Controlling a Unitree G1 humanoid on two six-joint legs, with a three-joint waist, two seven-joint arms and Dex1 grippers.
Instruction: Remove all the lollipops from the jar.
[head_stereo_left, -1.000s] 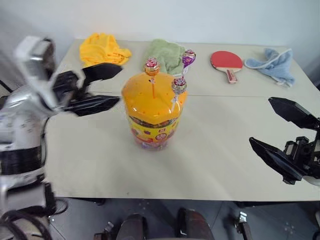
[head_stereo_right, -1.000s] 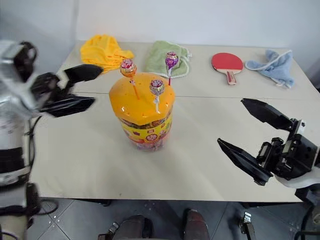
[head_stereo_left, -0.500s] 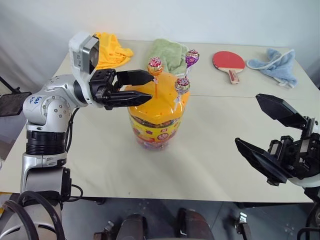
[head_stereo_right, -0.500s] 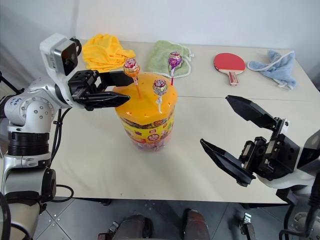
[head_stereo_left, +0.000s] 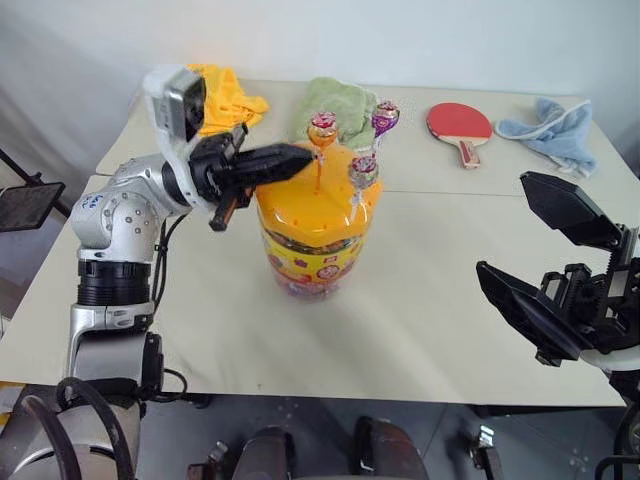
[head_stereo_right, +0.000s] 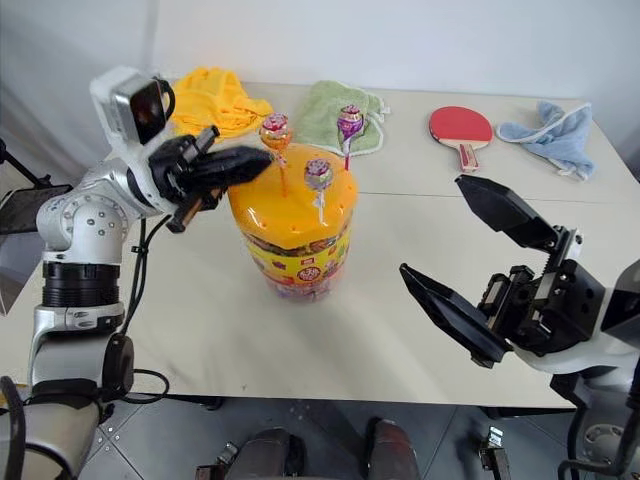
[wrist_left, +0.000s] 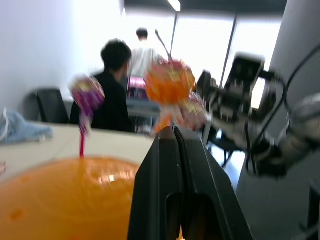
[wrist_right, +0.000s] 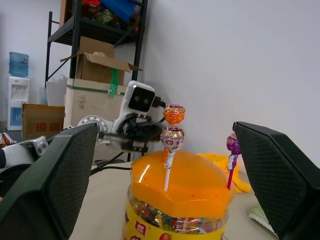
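At table centre stands the clear plastic jar (head_stereo_left: 312, 235) with domed orange lid, 3 lollipops planted upright in it: orange-red wrapped (head_stereo_left: 322, 130), 2 purple-pink wrapped (head_stereo_left: 363, 169) (head_stereo_left: 385, 115). Beside the orange stick, left gripper (head_stereo_left: 303, 157) clamped fully together; grip unclear. Right gripper (head_stereo_left: 535, 248) gaping wide, empty, well apart.
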